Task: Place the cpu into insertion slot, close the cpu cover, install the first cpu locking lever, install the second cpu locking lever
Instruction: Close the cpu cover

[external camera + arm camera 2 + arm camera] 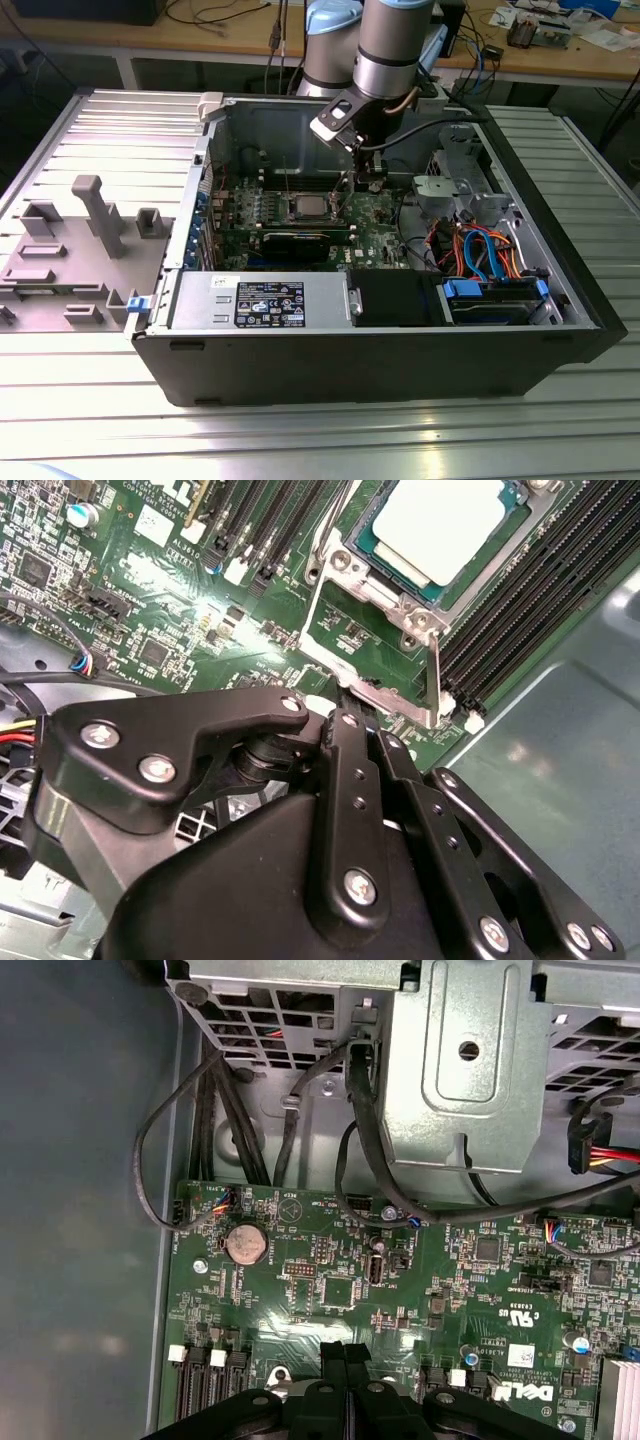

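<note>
My fingers [335, 1360] closed, nothing between, tips beside locking lever [437, 685]. Lever looks thin, stiff, springy, likely slippery; I'd grip free end. cpu [440, 515] seated.

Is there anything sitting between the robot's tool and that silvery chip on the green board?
Yes, the raised cpu cover. In the second wrist view the tool hangs just beside one corner of the cpu cover, and the cpu lies face-up, framed by its socket, with that cover open beside it. A thin metal lever runs alongside the cover.
</note>
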